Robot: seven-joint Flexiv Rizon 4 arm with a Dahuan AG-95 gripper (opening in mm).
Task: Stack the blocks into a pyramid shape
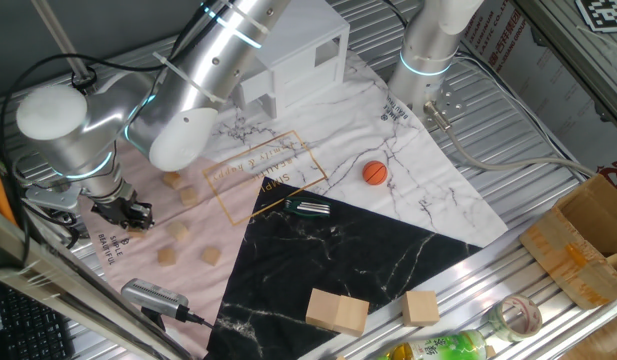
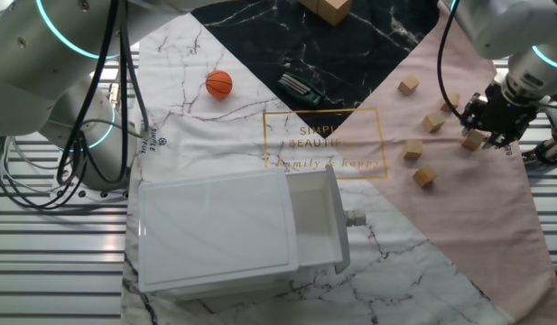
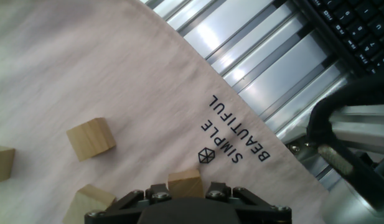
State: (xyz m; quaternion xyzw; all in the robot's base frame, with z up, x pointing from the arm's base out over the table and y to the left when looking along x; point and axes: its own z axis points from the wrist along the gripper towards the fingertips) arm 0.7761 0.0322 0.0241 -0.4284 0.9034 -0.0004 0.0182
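Item: six small light-tan wooden cubes (image 1: 189, 196), all alike, the blocks of the task.
Location: five cubes are seen lying loose and well apart on the pink part of the cloth (image 1: 138, 250), none stacked; a sixth cube (image 3: 185, 185) is seen in the hand view between the fingers.
Handling, judged: light, rigid and unbreakable; flat, dry wooden faces are expected to grip well, though a cube taken off-centre may twist.
Hold, judged: two opposite flat faces are best taken, squarely and near the cube's middle, so that the bottom face is left free for setting down.
Gripper: the black two-finger gripper (image 2: 496, 122) is held low over the left edge of the pink cloth in one fixed view, beside the printed lettering (image 3: 236, 132).
Jaws: narrowly parted and closed upon the sixth cube, as judged from the hand view.
Arm pose: the silver arm (image 1: 213, 70) is reached down from the far side, the wrist bent so that the fingers are pointed at the cloth.
Not of the task: an orange ball (image 1: 375, 172), three larger pale wooden blocks (image 1: 337, 311) and a white drawer box (image 2: 233, 231) are set apart.
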